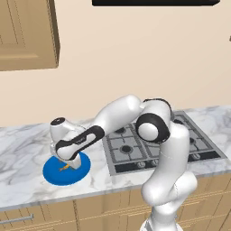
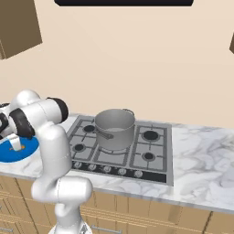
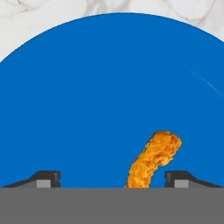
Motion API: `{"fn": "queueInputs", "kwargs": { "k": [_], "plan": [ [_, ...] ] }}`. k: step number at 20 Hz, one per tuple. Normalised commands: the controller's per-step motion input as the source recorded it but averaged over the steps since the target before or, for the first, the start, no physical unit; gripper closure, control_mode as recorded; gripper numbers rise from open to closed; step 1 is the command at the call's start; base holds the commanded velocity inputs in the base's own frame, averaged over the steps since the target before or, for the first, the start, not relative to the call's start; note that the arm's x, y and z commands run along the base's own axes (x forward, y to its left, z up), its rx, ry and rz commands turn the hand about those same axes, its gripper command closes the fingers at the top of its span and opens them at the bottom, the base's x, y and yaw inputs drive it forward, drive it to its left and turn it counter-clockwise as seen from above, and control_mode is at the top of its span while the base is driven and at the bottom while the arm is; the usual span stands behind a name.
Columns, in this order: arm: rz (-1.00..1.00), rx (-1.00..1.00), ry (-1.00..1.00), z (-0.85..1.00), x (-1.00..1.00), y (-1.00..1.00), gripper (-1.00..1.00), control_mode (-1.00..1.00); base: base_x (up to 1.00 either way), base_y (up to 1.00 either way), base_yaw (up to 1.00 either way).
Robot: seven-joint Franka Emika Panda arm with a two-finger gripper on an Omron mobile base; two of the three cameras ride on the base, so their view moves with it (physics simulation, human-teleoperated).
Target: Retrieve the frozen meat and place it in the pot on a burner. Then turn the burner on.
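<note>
Two dark jaws (image 3: pixel 112 177) set wide apart straddle the small orange-yellow frozen meat piece (image 3: pixel 154 159), nearer the 3 o'clock tip, on the round blue plate (image 3: pixel 87 87) on the marble bench (image 1: pixel 27 149), apparently lined up for a pinch, grey metal pot (image 2: pixel 114 128) waiting on the stove (image 2: pixel 151 155).

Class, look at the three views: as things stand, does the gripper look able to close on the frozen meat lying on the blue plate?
Probably yes. The gripper is open just above the blue plate, and the frozen meat lies between its fingertips, nearer the right one. Nothing else on the plate blocks it.
</note>
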Motion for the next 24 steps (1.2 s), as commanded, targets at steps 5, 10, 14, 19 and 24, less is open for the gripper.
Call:
{"fn": "queueInputs", "kwargs": {
  "k": [5,10,14,19,24],
  "plan": [
    [0.00,0.07,-0.04,-0.20,-0.12,0.00,1.00,-1.00,0.00,0.00,0.00],
    [0.00,0.01,-0.01,-0.09,0.00,0.00,1.00,-1.00,0.00,0.00,0.00],
    [-0.08,0.00,0.00,0.03,0.00,-0.19,1.00,-1.00,0.00,0.00,0.00],
    [-0.08,0.00,-0.01,0.28,-0.03,-0.36,1.00,-1.00,0.00,0.00,0.00],
    [-0.09,0.00,0.00,0.47,-0.16,-0.49,1.00,-1.00,0.00,0.00,0.00]
  ]
}}
